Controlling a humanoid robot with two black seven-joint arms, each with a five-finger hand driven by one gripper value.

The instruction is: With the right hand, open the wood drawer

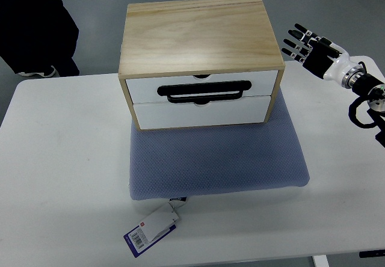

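A light wood drawer box [195, 35] stands on a blue-grey pad [216, 159] at the back middle of the white table. Its two white drawer fronts face me and both sit flush with the box. The upper drawer [201, 86] carries a black loop handle [204, 91]; the lower drawer [201, 113] sits just beneath it. My right hand [299, 41] comes in from the right edge and hovers beside the box's right side, lower than its top, apart from it. Its black fingers [293, 43] are spread and point left, holding nothing.
A white and blue tag [150, 230] lies at the pad's front edge. A person in dark clothing [36, 26] stands beyond the table's far left corner. The table's edges run along the front and the far side.
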